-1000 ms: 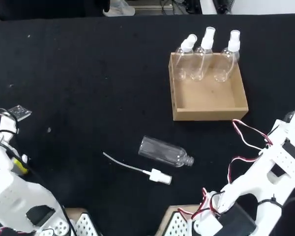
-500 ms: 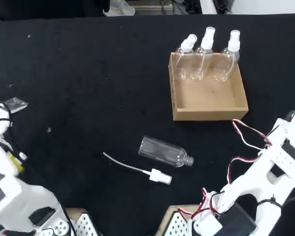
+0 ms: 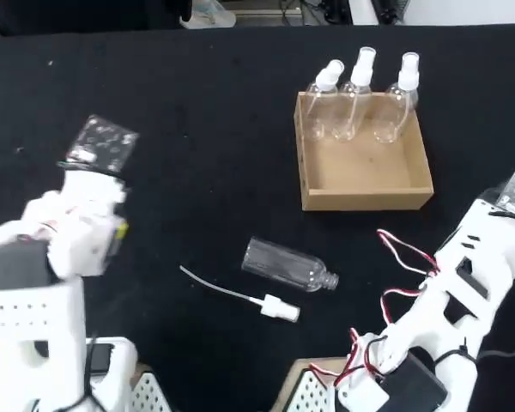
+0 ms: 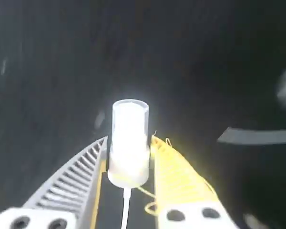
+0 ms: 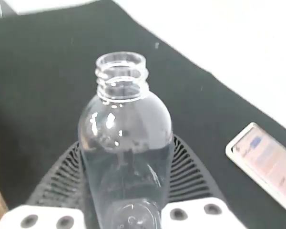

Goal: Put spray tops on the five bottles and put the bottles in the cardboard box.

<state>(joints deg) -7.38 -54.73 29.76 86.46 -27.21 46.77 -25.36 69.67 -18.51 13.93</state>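
Bottles first: by my count three are capped and boxed, and two are left to do.

High view: the cardboard box (image 3: 365,197) sits just ahead of one arm (image 3: 463,292) and well apart from the other arm (image 3: 60,249). Three capped bottles (image 3: 354,112) stand in a row against the box wall farthest from both arms. I can't tell if those tops are fully seated. Between the arms a loose bottle (image 3: 287,264) lies on its side, neck open. A loose spray top (image 3: 279,307) lies just beside it, its thin tube trailing toward the arm away from the box.

Left wrist view: the left gripper (image 4: 129,142) is clamped on the held spray top (image 4: 128,119), which is pinched upright with its nozzle end past the fingertips. The dip tube (image 4: 126,210) runs back toward the wrist and is cut off by the frame edge. Everything beyond the fingertips is smeared, and I can't identify the pale streak out there.

Right wrist view: the right gripper (image 5: 127,141) is closed around the held bottle (image 5: 126,114), one finger on each flank. The threaded neck (image 5: 120,71) is open and sits beyond the fingertips. The bottle's base is cut off. A flat card-like item (image 5: 267,162) lies off to the side of the gripper.

Handling, my read: the bottles look like thin clear plastic, so empty, light and slick, and they'll dent if squeezed hard. Grip them mid-body. The top is small and rigid, so hold it at the collar. The tube looks whippy, so threading it into the neck is the fiddly part.
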